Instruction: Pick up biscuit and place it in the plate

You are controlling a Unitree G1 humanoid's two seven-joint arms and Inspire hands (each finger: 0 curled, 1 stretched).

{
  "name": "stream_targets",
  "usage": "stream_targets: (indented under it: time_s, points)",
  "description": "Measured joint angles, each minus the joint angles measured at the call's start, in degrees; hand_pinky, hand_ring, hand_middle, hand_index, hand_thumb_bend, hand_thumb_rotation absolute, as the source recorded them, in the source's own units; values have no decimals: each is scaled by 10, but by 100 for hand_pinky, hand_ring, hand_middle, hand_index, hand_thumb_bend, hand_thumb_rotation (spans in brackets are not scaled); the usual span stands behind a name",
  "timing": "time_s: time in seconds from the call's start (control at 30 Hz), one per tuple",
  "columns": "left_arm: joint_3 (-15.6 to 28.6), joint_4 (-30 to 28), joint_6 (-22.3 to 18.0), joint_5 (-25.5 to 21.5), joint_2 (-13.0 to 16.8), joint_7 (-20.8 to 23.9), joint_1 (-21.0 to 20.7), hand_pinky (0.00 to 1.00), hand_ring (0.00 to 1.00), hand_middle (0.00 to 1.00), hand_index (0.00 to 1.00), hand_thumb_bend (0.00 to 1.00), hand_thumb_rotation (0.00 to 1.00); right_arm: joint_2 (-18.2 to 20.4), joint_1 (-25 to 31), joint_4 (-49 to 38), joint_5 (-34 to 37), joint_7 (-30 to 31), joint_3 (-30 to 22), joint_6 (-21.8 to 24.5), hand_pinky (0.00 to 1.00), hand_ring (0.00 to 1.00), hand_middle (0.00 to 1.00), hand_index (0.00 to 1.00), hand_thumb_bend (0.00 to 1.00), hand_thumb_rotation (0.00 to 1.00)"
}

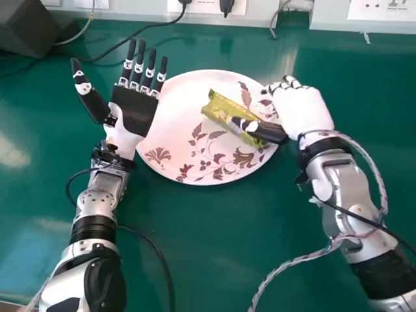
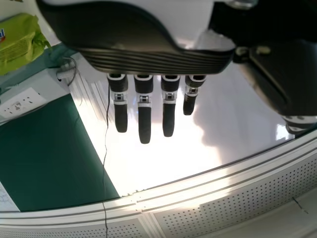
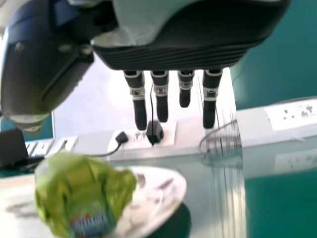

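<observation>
The biscuit packet, yellow-green, is over the upper right part of the round white plate with brown leaf patterns. My right hand is at the plate's right edge, its thumb stretched across the packet's lower right end. In the right wrist view my right hand has its fingers fairly straight, and the packet shows before the plate. My left hand is raised with its fingers pointing up, open and empty, by the plate's left edge. The left wrist view shows my left hand and part of the packet.
Behind the plate, a white socket strip runs along the far edge of the green table. A dark box stands at the far left, with black cables near it. Another cable lies between my forearms.
</observation>
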Motion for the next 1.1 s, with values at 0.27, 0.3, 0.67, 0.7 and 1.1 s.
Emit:
stream_targets:
  time_s: [0.27,0.3,0.67,0.7,1.1]
  points:
    - [-1,37,-22,11,6,-11,-18,80,79,87,100,94,40,-1,14,-49,-8,11,-12,20,77,92,94,87,95,41]
    - [-1,38,-22,11,6,-11,-18,81,80,87,100,94,40,-1,14,-50,-8,11,-13,20,77,92,94,87,96,41]
    - [-1,69,-35,17,13,-18,-31,81,81,88,100,95,42,3,43,-139,-36,61,-34,56,78,92,95,87,96,41]
    - [-1,76,-35,18,15,-21,-33,80,80,88,100,95,41,4,50,-151,-39,62,-39,58,78,92,95,87,96,41]
    - [-2,110,-56,44,22,-21,-48,78,81,86,100,94,40,20,97,-251,-44,85,-81,59,80,90,93,84,98,42]
